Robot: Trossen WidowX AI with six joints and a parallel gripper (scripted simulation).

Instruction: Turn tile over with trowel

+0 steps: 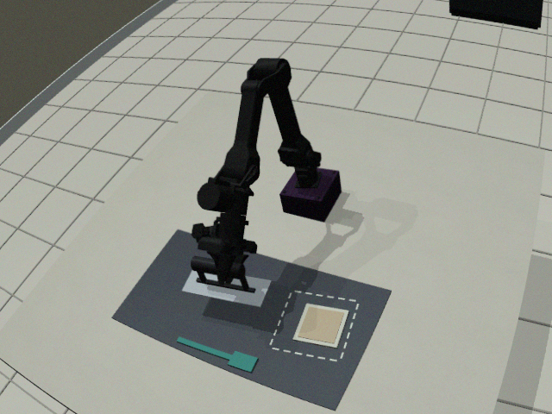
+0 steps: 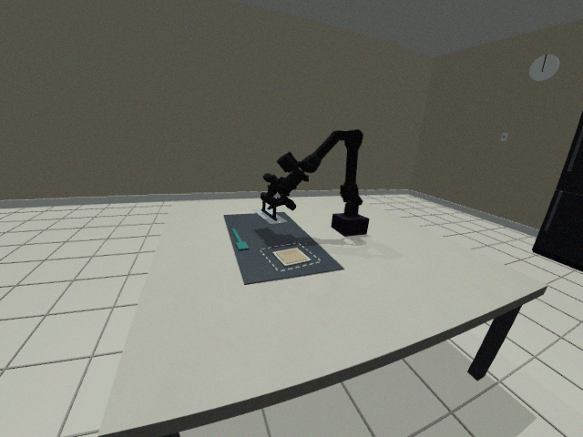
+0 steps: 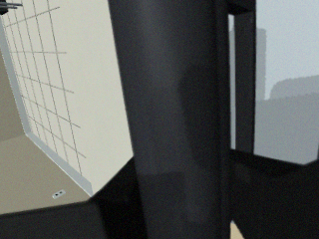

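The tile (image 1: 322, 324) (image 2: 291, 256) lies flat inside the dashed outline (image 1: 323, 296) (image 2: 299, 268), with a plain tan face and pale rim up; its underside is hidden. My gripper (image 1: 225, 268) (image 2: 271, 199) is shut on the handle of the trowel, left of the tile in the top view. The trowel (image 1: 257, 297) (image 3: 289, 124) has a wide, pale blade and a black handle with a long bar. The blade hangs above the mat, its shadow offset toward the outline, and does not touch the tile. The dark handle fills the middle of the wrist view, hiding the fingertips.
A teal spatula (image 1: 242, 360) (image 2: 241, 245) lies on the dark mat (image 1: 298, 379) (image 2: 256, 275) near its edge, beside the outline. The arm's purple base (image 1: 305, 207) (image 2: 350, 226) stands on the pale table (image 1: 401, 214) (image 2: 291, 329) beyond the mat.
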